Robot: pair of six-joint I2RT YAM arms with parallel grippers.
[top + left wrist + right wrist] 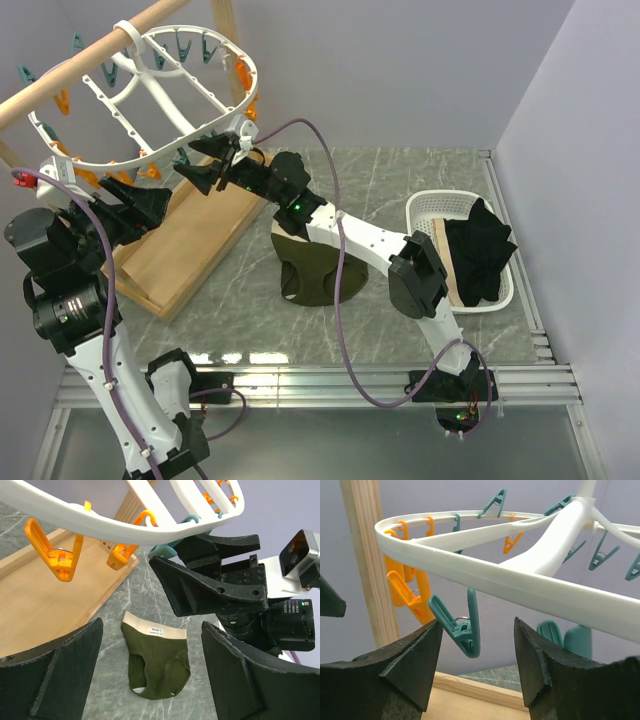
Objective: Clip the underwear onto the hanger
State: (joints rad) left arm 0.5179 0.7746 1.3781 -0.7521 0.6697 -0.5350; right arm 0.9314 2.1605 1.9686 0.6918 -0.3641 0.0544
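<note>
Underwear: dark olive, lying flat on the grey worktop between the wooden tray and the white basket. Neither claw touches it. In the top view the right arm crosses over part of it. The left wrist view shows its pale waistband, which carries a small white label.
Hanger: white oval frame hung by its hook on a slanting wooden pole and raised above the tray. Teal and orange clips dangle from its rim.
Right claw: fingers spread apart, raised just under the near rim of the hanger. In its own wrist view a teal clip hangs in the gap between the fingers. Whether either finger touches the clip cannot be told.
Left claw: fingers wide apart and holding nothing. It is poised above the worktop beside the tray, with the underwear visible below through the gap.
Orange clips: hang from the rim above the left claw.
Basket contents: a black garment with a tan waistband, well apart from both claws.
</note>
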